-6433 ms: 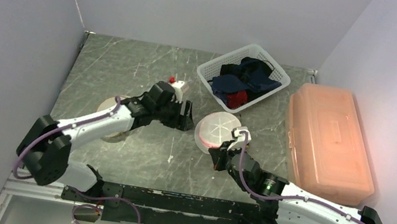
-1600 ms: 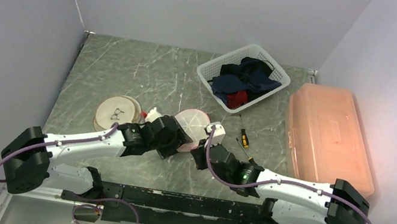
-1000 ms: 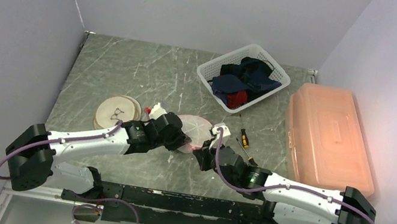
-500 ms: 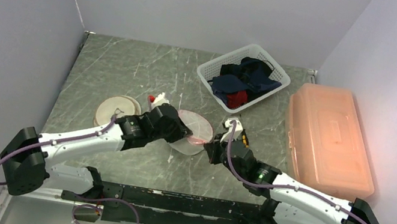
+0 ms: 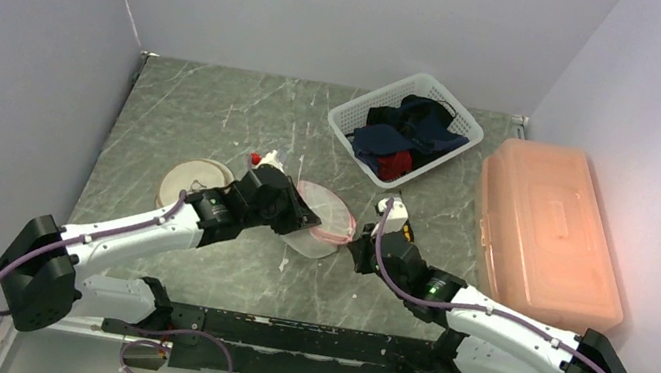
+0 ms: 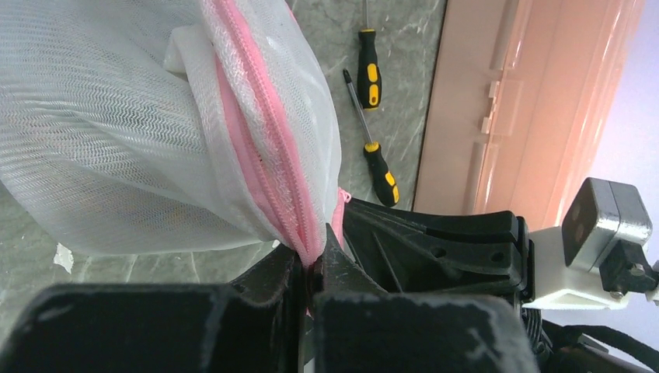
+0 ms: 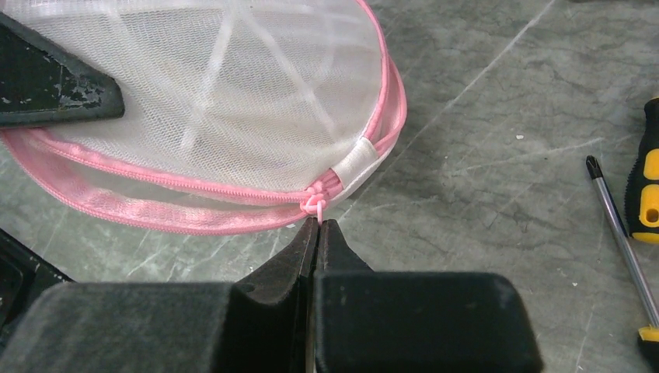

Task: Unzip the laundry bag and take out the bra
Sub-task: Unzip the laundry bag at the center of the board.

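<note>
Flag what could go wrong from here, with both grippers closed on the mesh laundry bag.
1. The right gripper appears to pinch only the tip of the small pink zipper pull; it may slip out under tension.
2. The left gripper clamps the laundry bag right at its zipper band, so the zipper could jam there.
3. Two screwdrivers lie close to the right gripper; a wide pull might knock them.

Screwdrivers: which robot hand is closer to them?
Right. The right hand holds the zip pull of the laundry bag, on the side nearest the screwdrivers; the left hand grips the opposite side.
</note>
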Robot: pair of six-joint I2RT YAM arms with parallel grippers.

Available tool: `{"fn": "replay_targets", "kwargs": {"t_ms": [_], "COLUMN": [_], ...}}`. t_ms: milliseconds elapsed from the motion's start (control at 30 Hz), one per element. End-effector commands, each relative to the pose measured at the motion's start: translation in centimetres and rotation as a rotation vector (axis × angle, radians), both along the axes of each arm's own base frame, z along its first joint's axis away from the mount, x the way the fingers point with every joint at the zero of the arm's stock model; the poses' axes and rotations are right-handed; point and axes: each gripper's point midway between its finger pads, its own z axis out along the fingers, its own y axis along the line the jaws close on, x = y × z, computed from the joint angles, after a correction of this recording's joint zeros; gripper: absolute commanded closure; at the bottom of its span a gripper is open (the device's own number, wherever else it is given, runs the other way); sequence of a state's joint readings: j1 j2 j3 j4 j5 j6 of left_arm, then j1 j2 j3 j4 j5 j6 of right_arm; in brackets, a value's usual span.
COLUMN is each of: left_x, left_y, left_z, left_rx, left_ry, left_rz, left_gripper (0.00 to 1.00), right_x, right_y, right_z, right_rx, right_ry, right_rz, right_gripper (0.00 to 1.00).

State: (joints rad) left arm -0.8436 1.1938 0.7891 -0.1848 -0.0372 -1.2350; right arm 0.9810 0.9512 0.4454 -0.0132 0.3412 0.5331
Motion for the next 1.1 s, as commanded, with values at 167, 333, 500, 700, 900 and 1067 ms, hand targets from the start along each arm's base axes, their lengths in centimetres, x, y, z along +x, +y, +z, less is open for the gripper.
{"fn": "replay_targets", "kwargs": {"t_ms": [167,333,500,700,900,1067], "left_x": [-0.6,-0.5,-0.4,-0.7,-1.9,-2.8], "left_y": [0.2,1.0,1.8,2.8,6.5,10.2], "left_z": [-0.4,-1.3,-1.5,-0.5,1.1,3.4], "left_rx": [-0.007,0.027,0.047,0.097,0.247,0.354], "left_ry": [-0.023,-0.017,-0.024,-0.038,-0.078,-0.176], "left_rz": [-0.061,-0.06,-0.052,-0.067,-0.066,-0.055], "left_gripper": [0.97,0.89,0.61,0.21,0.08,0.08], "right_x": [0.7,0.5,0.2,-0.5,-0.3,0.0], "right_y": [-1.1,-0.3,0.4,0.7,0.1,0.0], "right_z": [-0.6,0.1,2.5,4.7,5.8,7.3], "right_rx": [-0.019,0.014,0.06,0.083,0.115,0.176], "right_ry": [0.006,0.007,-0.002,0.004,-0.026,-0.071], "right_rz": [-0.07,-0.035,-0.002,0.033,0.011,0.004], "right_gripper": [1.0,0.91,0.52,0.18,0.17,0.17]}}
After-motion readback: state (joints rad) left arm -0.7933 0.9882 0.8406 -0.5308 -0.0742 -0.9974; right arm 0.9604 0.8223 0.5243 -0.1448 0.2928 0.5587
